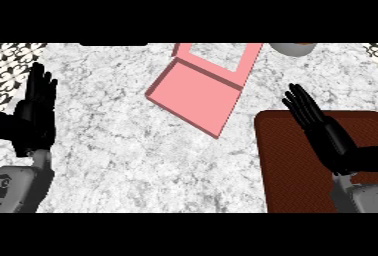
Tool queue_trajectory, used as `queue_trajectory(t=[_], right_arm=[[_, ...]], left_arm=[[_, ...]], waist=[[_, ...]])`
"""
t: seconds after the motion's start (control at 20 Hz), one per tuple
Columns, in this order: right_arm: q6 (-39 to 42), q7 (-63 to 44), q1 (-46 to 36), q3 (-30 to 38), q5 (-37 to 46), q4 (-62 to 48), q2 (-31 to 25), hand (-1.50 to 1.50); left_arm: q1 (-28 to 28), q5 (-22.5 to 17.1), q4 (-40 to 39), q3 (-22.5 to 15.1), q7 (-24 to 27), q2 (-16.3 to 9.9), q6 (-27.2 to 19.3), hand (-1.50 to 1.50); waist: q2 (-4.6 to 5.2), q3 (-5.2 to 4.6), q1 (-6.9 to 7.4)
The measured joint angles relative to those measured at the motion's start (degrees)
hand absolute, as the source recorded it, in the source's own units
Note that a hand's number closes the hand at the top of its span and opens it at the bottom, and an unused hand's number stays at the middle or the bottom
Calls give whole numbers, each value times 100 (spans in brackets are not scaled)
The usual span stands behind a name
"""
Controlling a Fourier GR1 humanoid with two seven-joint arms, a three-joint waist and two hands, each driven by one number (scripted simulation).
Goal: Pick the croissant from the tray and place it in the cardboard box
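A: What sits on the counter (133, 150)?

B: The top is pale grey-white marble, mottled and veined. Take the pink box (196, 97) as the landmark. It is a flat, open, angular thing with smooth matte faces, turned at a slant; a rectangular flap frame (251, 60) stands up along its far side, the marble showing through the opening.

A: And the tray?

B: The tray (288, 170) lies to the right of the box and nearer the robot, close by but apart from its lower corner. It is dark reddish-brown with a fine woven grain and rounded corners.

A: The croissant?

B: I cannot find it. The right hand (325, 130) and forearm cover part of the tray, and the bare part shows only the brown surface.

A: How are the hands?

B: The right hand, glossy black, is spread flat over the tray, fingers straight and pointing toward the box, holding nothing. The left hand (35, 112) rests far to the left of the box, fingers straight and pointing up, also unladen.

A: Anything else?

B: A rounded grey-and-white bowl (291, 48), cut off by the top edge, just right of the flap. A black-and-white patterned strip (18, 65) runs beyond the left hand.
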State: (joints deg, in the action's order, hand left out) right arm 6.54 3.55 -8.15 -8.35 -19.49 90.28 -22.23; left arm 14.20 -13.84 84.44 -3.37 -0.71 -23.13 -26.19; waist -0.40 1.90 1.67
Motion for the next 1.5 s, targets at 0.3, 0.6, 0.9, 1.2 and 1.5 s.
queue_trajectory(t=[0.3, 0.6, 0.9, 1.2, 1.5], right_arm=[[513, 564, -688, 420, -18, -141, -338, -150], [-556, 1120, -693, 901, 1325, -920, -734, -150], [-398, 2205, -806, 1156, 1733, -1940, -951, -150], [-92, 1986, -785, 741, 2823, -1853, -2076, -150], [835, 1211, -812, 80, 3678, -1476, -3118, -150]], left_arm=[[-493, 496, 10, -529, -82, -246, 298, 0], [-889, 635, -54, -896, -157, -320, 626, 0], [-1074, 878, 97, -1038, -319, -222, 642, 0], [-1231, 904, 247, -1079, -343, -230, 718, 0], [-1265, 874, 201, -976, -295, -274, 800, 0]], waist=[[47, -139, -46], [67, -187, -99], [58, -184, -107], [37, -195, -118], [28, -208, -133]])
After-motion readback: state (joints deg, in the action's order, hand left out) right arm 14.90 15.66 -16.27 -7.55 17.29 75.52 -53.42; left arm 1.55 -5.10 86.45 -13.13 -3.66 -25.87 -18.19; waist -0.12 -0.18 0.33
